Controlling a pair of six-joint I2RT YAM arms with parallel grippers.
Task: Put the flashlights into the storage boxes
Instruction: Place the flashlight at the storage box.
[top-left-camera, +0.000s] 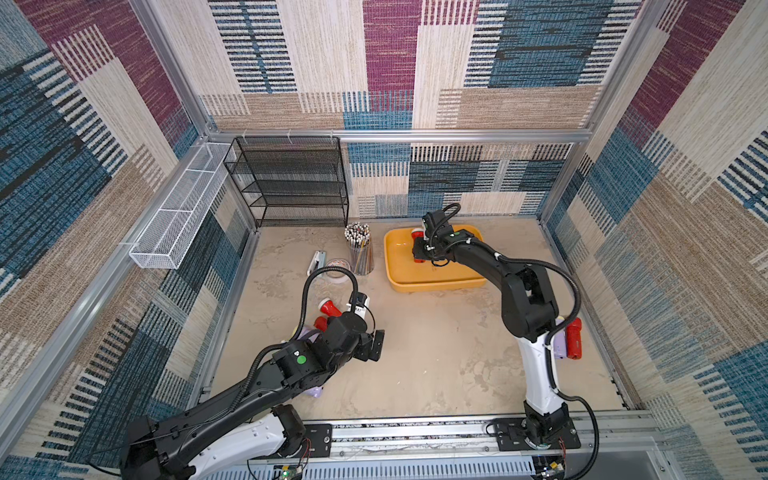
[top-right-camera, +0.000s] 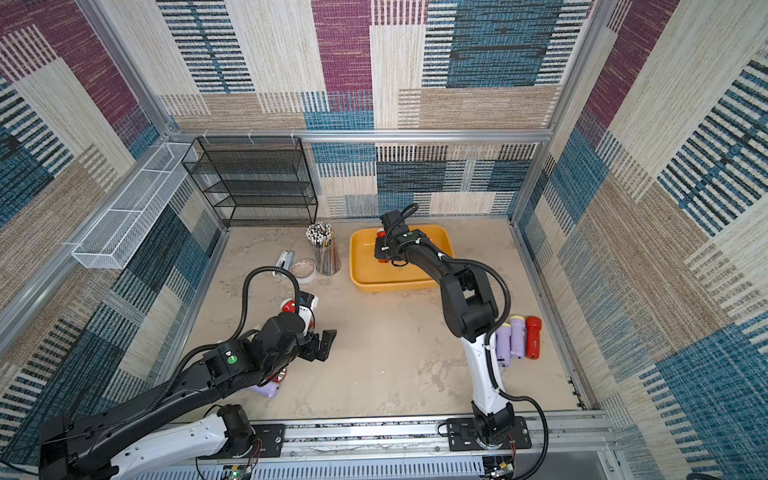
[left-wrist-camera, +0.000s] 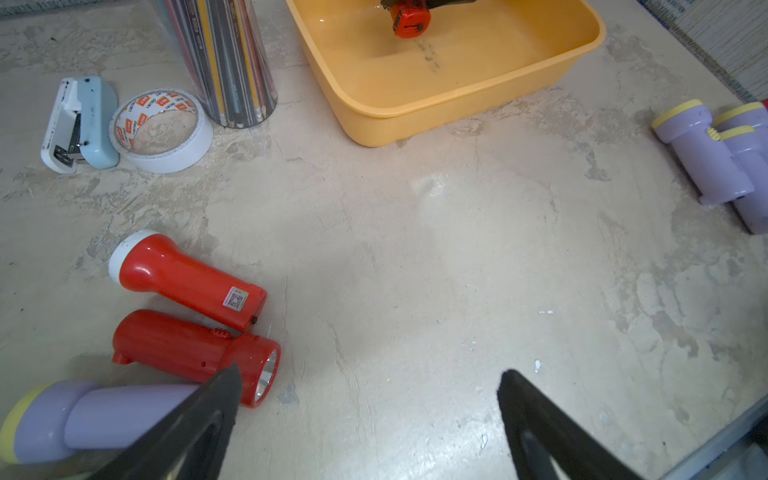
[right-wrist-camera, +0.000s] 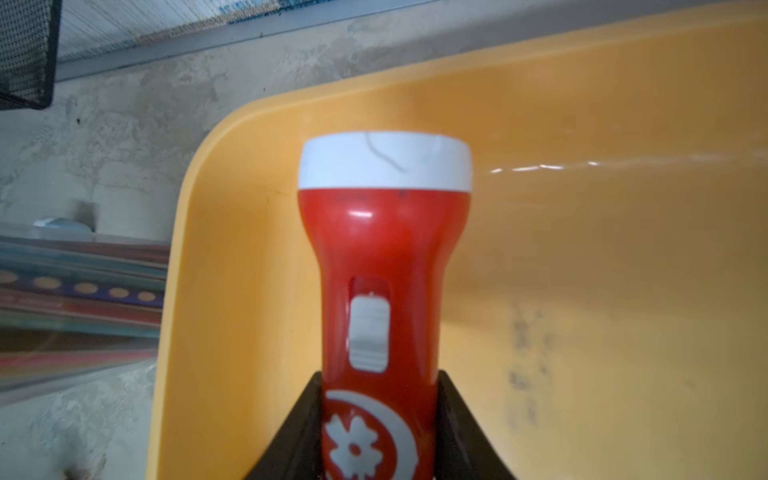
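Closed tight, the right hand (right-wrist-camera: 379, 376) grips a red plastic flashlight with a white flared head (right-wrist-camera: 384, 249) by its body, over the far left corner of the shallow yellow-orange plastic tray (right-wrist-camera: 602, 124). It would be best to lower it close to the tray floor, lay it flat along the wall and only then let go, so it neither bounces nor rolls. Nearer, the left hand (left-wrist-camera: 370, 374) hangs open over the bench (left-wrist-camera: 415, 249), beside an all-red flashlight (left-wrist-camera: 187, 353) and a lavender flashlight with a pale-yellow head (left-wrist-camera: 104, 415).
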